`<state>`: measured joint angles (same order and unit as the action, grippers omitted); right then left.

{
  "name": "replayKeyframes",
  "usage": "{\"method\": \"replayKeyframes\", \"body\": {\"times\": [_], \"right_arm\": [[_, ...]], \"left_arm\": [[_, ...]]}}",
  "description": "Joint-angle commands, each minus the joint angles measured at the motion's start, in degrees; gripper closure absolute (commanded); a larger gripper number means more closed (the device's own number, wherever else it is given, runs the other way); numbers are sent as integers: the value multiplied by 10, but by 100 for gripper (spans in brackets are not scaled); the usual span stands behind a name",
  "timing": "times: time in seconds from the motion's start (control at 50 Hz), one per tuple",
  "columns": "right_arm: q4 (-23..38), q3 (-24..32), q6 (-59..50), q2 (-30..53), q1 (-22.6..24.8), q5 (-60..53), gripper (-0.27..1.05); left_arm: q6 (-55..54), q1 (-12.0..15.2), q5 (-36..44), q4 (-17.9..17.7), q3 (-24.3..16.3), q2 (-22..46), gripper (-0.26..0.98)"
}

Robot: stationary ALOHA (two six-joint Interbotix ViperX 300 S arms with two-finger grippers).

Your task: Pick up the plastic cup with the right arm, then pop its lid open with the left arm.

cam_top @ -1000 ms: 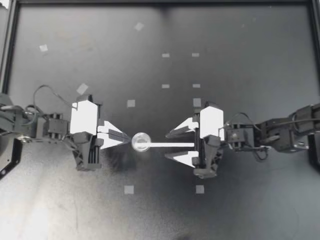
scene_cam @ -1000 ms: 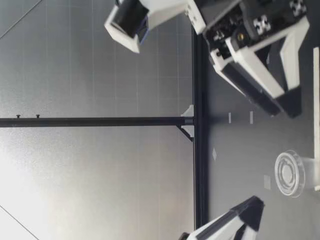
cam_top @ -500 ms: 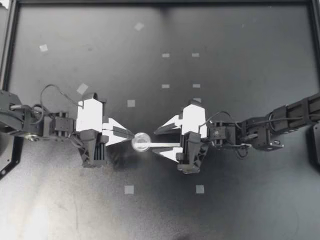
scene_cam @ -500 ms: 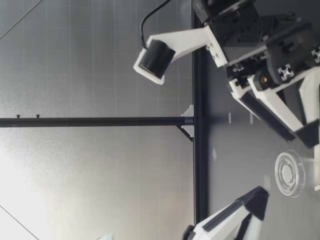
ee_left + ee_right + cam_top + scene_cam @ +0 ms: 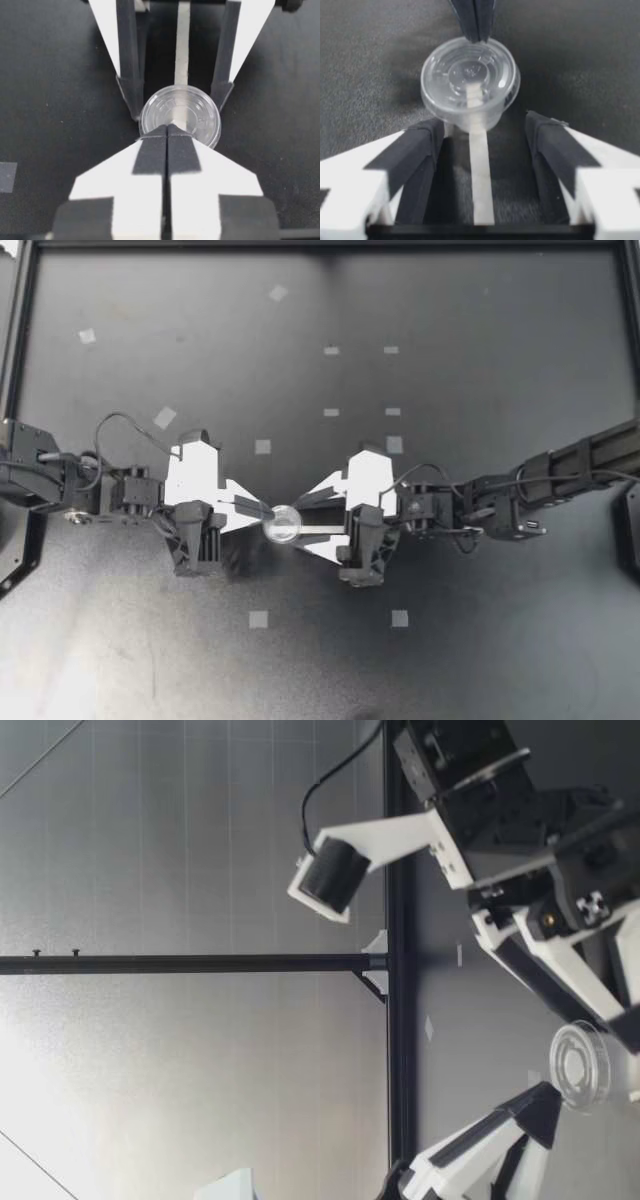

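Now, your left tool is at the left of the dark surface, and its two fingers are pressed flat together with nothing between them. In the left wrist view the joined tips meet the near rim of a small clear cup, which stands on the surface about in the middle between both arms. Your right tool faces it from the other side with its fingers spread wide, the cup just ahead of the gap between their tips. In the right wrist view the cup is just ahead of the black pads, a little past the tips and not clamped; whether a pad touches the foot of the cup, I cannot tell. A thin white strip lies flat on the surface and runs from under the cup straight back between the right tool's fingers. In the low view the cup sits on the surface between the dark tip of the left tool and one long finger of the right tool. Small pale tape squares are spread over the surface, well apart from the cup
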<state>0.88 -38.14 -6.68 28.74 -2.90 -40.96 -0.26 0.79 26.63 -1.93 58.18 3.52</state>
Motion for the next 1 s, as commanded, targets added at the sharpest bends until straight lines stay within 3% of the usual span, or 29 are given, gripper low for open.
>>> {"method": "replayKeyframes", "body": {"times": [0.0, 0.18, 0.98], "right_arm": [[11, 17, -10, -4, -4, -3, 13], [35, 25, -31, 4, -4, -3, 13], [35, 12, -36, -12, -3, 8, 13]], "left_arm": [[-1, 2, 6, 0, -5, -6, 86], [-1, 2, 6, 0, -4, -7, 86], [-17, 2, 4, 0, 10, 0, 86]]}}
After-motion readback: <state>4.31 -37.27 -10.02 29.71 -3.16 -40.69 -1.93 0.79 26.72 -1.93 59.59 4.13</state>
